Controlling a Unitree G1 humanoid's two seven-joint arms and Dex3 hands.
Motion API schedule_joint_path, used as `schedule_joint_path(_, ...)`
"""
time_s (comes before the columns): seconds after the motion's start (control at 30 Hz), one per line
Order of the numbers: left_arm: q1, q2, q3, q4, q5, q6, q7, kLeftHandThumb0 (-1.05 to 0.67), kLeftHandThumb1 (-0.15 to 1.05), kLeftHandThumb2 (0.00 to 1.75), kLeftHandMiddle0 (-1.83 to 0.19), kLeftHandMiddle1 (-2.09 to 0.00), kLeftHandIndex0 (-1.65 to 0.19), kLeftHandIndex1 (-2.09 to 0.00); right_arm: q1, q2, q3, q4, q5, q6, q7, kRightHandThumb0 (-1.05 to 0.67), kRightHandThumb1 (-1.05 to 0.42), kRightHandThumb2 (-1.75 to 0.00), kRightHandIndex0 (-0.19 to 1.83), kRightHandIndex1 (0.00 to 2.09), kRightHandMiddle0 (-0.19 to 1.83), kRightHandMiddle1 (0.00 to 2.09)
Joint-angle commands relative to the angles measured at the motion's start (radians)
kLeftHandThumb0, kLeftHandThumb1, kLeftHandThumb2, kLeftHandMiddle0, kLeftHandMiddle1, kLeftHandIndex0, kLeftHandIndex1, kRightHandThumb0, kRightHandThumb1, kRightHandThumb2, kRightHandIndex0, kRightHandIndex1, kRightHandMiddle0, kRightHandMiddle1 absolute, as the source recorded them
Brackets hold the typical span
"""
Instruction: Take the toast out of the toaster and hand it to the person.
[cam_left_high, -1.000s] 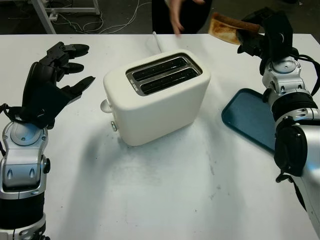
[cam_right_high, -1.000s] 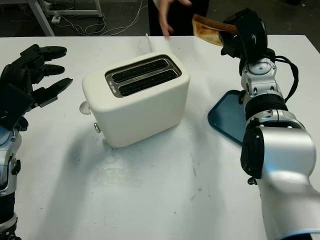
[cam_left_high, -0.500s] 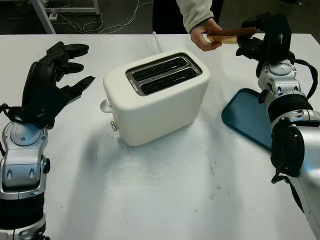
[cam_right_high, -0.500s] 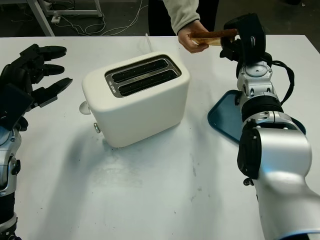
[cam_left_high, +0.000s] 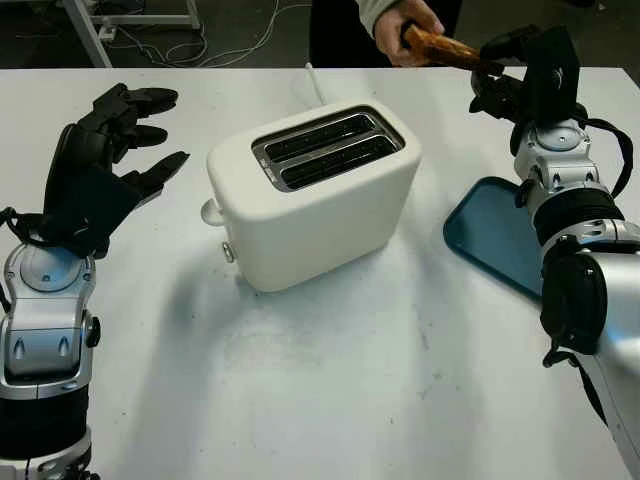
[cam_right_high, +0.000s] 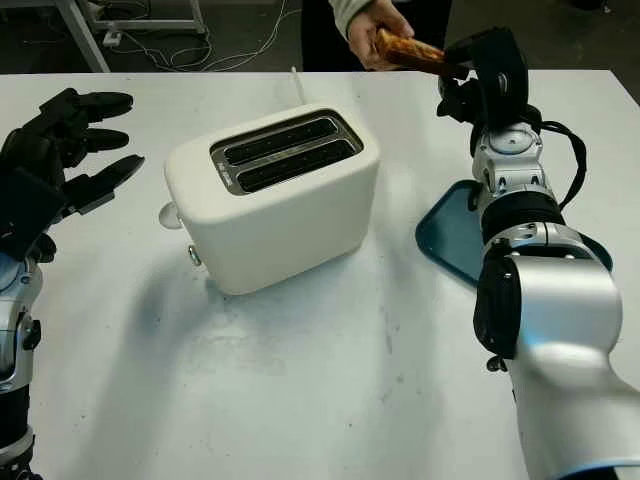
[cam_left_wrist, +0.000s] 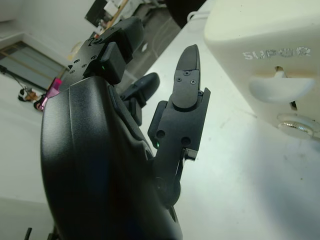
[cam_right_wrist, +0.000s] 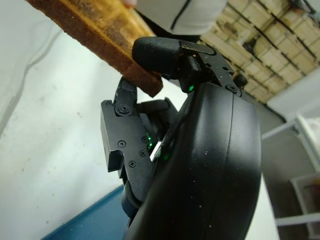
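The browned toast (cam_left_high: 440, 47) hangs above the table's far edge, right of the white toaster (cam_left_high: 320, 200). A person's hand (cam_left_high: 405, 22) grips its far end. My right hand (cam_left_high: 487, 68) is shut on the near end, and in the right wrist view one finger (cam_right_wrist: 165, 52) lies over the toast (cam_right_wrist: 95, 30) with another finger under it. Both toaster slots look dark and empty. My left hand (cam_left_high: 105, 150) is open, raised left of the toaster, whose lever side (cam_left_wrist: 270, 85) shows beyond the black fingers (cam_left_wrist: 185, 100).
A blue tray (cam_left_high: 495, 240) lies on the white table (cam_left_high: 330, 380) under my right forearm, at the right edge. A white cord runs from behind the toaster toward the far edge. Cables and a metal frame stand on the floor beyond the table.
The person's hand has pulled its end of the toast up and back, tilting the slice. My right hand stays on the other end. The left arm has not moved.
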Motion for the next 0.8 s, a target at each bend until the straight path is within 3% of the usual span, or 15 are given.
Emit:
schedule_joint_path(0.0, 0.014, 0.005, 0.003, -0.001, 0.007, -0.009, 0.007, -0.26, 0.92, 0.12, -0.18, -0.99, -0.32, -0.6, 0.017, -0.015, 0.03, 0.009, -0.031, -0.009, 0.008, -0.24, -0.92, -0.25, 0.6, 1.67, 0.47, 1.41)
schedule_joint_path(0.03, 0.014, 0.006, 0.003, -0.003, 0.008, -0.006, 0.006, -0.26, 0.92, 0.12, -0.18, -0.99, -0.32, -0.6, 0.019, -0.018, 0.039, 0.008, -0.04, -0.014, 0.023, -0.3, -0.92, -0.2, 0.58, 1.58, 0.53, 1.18)
schedule_joint_path(0.07, 0.015, 0.006, 0.003, -0.004, 0.009, -0.002, 0.006, -0.26, 0.92, 0.13, -0.18, -0.99, -0.32, -0.59, 0.02, -0.018, 0.033, 0.006, -0.03, -0.013, 0.052, -0.39, -0.92, -0.14, 0.47, 1.22, 0.51, 0.81)
schedule_joint_path(0.13, 0.016, 0.004, 0.005, -0.006, 0.005, 0.001, 0.006, -0.26, 0.92, 0.13, -0.17, -0.99, -0.31, -0.59, 0.022, -0.021, 0.028, 0.001, -0.02, -0.013, 0.111, -0.47, -0.92, -0.07, 0.42, 0.63, 0.47, 0.33)
schedule_joint_path(0.17, 0.017, 0.002, 0.007, -0.004, 0.001, -0.004, 0.006, -0.26, 0.92, 0.13, -0.17, -0.98, -0.31, -0.59, 0.025, -0.027, 0.042, -0.002, -0.033, -0.018, 0.134, -0.54, -0.92, -0.05, 0.32, 0.34, 0.37, 0.14)
schedule_joint_path(0.23, 0.019, 0.0, 0.009, -0.002, -0.001, -0.013, 0.006, -0.25, 0.92, 0.13, -0.17, -0.98, -0.32, -0.59, 0.033, -0.038, 0.068, -0.011, -0.059, -0.032, 0.16, -0.6, -0.92, -0.06, 0.21, 0.14, 0.24, 0.04)
schedule_joint_path(0.43, 0.038, -0.01, 0.018, 0.003, -0.004, -0.033, 0.019, -0.26, 0.92, 0.13, -0.17, -0.98, -0.32, -0.59, 0.077, -0.041, 0.068, -0.073, -0.038, -0.098, 0.2, -0.65, -0.92, -0.04, 0.06, 0.01, 0.09, 0.0)
schedule_joint_path(0.53, 0.058, -0.022, 0.025, -0.005, 0.001, -0.056, 0.035, -0.26, 0.92, 0.13, -0.18, -0.98, -0.32, -0.59, 0.134, -0.022, 0.018, -0.156, 0.046, -0.143, 0.288, -0.57, -0.91, -0.02, 0.01, 0.0, 0.05, 0.0)
schedule_joint_path(0.77, 0.142, -0.067, 0.049, -0.122, -0.017, -0.039, 0.059, -0.25, 0.92, 0.13, -0.18, -0.99, -0.32, -0.59, 0.374, 0.015, 0.021, -0.532, 0.098, -0.119, 0.306, -0.58, -0.91, -0.01, 0.1, 0.04, 0.12, 0.03)
